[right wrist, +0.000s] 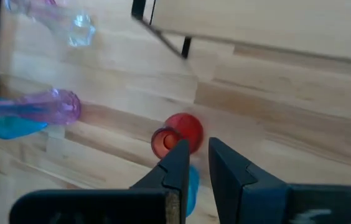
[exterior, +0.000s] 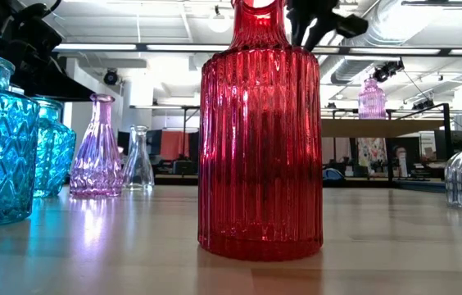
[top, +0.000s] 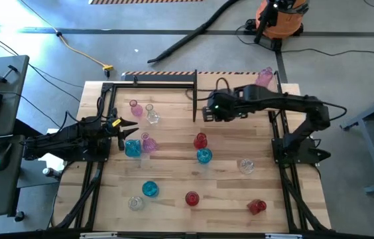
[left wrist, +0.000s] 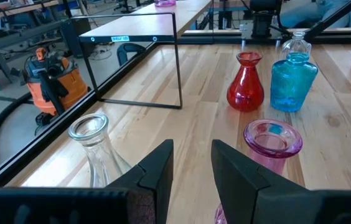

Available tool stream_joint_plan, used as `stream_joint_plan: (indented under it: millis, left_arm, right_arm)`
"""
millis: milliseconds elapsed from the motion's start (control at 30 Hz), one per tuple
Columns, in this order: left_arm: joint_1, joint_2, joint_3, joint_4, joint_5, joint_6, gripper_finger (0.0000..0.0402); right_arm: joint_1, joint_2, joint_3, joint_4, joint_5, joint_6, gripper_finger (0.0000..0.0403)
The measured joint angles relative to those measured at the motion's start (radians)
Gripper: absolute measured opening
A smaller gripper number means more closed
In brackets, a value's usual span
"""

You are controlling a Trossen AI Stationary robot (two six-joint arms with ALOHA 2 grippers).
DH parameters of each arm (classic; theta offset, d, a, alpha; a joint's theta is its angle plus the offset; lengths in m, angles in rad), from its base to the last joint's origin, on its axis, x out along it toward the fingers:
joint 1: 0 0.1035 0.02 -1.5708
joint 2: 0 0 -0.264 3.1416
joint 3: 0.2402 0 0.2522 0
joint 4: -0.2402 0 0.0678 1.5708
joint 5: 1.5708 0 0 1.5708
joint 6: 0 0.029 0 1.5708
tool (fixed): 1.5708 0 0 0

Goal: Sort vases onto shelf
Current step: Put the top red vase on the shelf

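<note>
**Vases on the table, 1 on the shelf; both grippers empty**

Landmark used throughout: the shelf [top: 240,89], a plywood-topped rack with thin black uprights along the table's far edge.

- 1 pink vase [top: 264,78] stands on the shelf top, toward its right end. In the low view it shows as a small pink shape on the raised board.
- The other vases are all on the table [top: 174,172], in front of the shelf. A pink bottle [top: 134,107] and a clear bottle [top: 152,115] stand close together, off the shelf's left end.
- A red vase [top: 200,141] and a blue vase [top: 204,156] stand just beside each other, out in front of the shelf's left end.
- Farther from the shelf: a clear vase [top: 246,166], a blue one [top: 150,189], a clear one [top: 134,203], a red ribbed one [top: 191,198] and a red one [top: 257,206] that seems to lie on its side; the overhead view is too small to be sure.
- Right gripper [top: 207,111] hangs in front of the shelf, above the table near the red vase. Its jaws are nearly closed with only a narrow slot between them, and hold nothing.
- Left gripper [top: 128,128] is well off the shelf's left end, just beside a blue vase [top: 132,148] and a pink vase [top: 148,143]. Its fingers [left wrist: 157,171] stand slightly parted, with nothing between them.
</note>
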Motion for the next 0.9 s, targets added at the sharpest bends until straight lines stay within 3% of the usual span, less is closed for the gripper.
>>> stream_joint_plan:
  millis: [333,900]
  left_arm:
    - [0.0,0.0,0.0,0.0,0.0,0.001,0.0101]
    - [0.0,0.0,0.0,0.0,0.0,0.001,0.0101]
  right_arm:
    - [0.059,0.079,0.0,0.078,-0.02,-0.024,0.0039]
    - [0.092,0.068,0.0,0.128,0.014,-0.086,0.0039]
